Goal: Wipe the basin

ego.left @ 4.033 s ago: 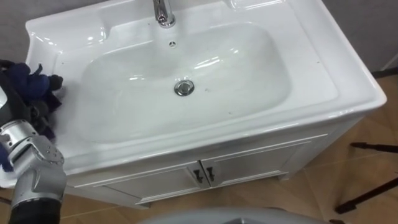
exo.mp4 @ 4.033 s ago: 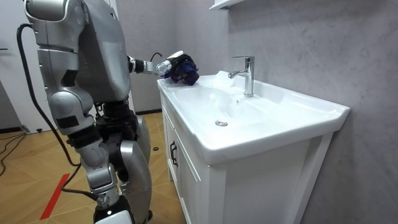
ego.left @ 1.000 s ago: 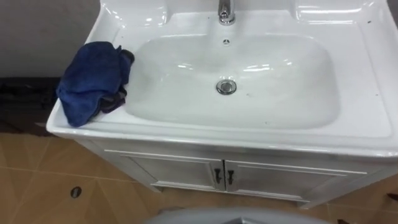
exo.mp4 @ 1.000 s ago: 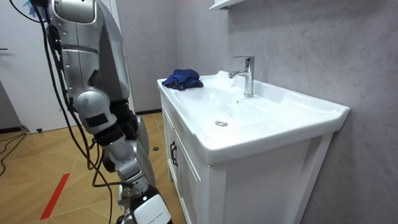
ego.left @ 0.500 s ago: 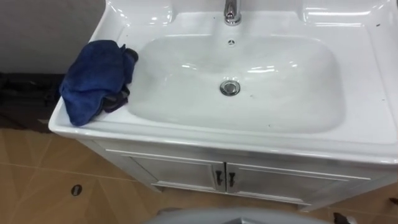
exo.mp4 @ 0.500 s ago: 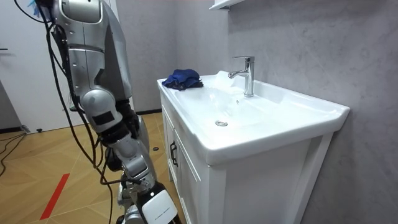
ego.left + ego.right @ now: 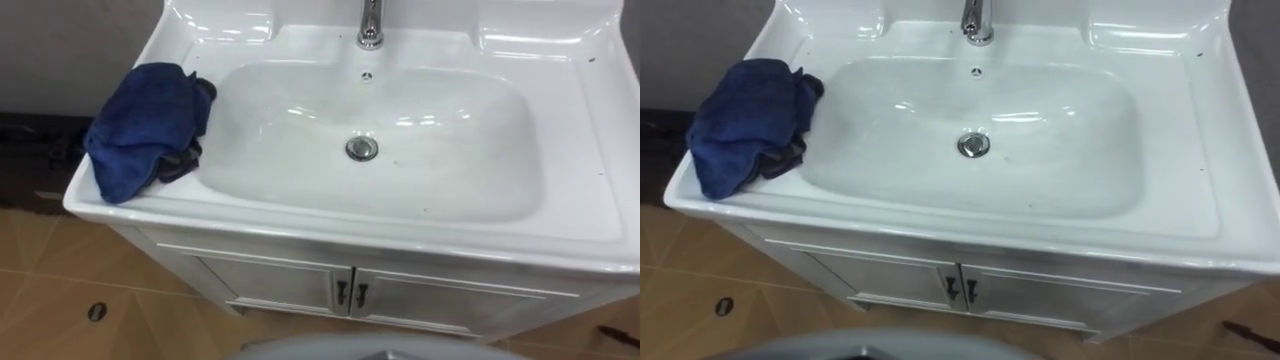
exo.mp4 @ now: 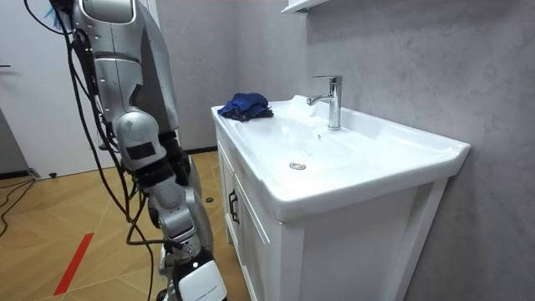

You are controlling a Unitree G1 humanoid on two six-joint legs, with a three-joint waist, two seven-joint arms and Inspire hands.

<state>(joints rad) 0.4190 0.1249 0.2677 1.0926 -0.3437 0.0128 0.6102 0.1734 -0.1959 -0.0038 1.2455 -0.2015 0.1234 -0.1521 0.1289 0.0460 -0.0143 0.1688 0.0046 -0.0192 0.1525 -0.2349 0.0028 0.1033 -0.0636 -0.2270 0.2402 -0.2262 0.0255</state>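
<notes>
A crumpled dark blue cloth (image 7: pixel 145 125) lies on the left end of the white basin's rim (image 7: pixel 400 238), partly over the bowl's edge, with nothing holding it. In the room view the cloth (image 8: pixel 245 106) sits at the far end of the basin (image 8: pixel 368 163). The bowl has a chrome drain (image 7: pixel 362 148) in its middle and a chrome tap (image 7: pixel 371 25) behind it. I stand upright a step from the cabinet front. My right arm hangs at my side, with my right hand (image 8: pixel 196 283) low by the floor.
Below the basin is a white cabinet with two doors and dark handles (image 7: pixel 350 292). Wooden floor (image 7: pixel 60 300) lies to the left and in front. A grey wall and a shelf (image 8: pixel 301 7) stand behind the tap (image 8: pixel 333 100).
Four seconds ago my left hand was at the cloth on the rim's left end. It has since let go and withdrawn, and I have straightened up. The eye view has shifted slightly.
</notes>
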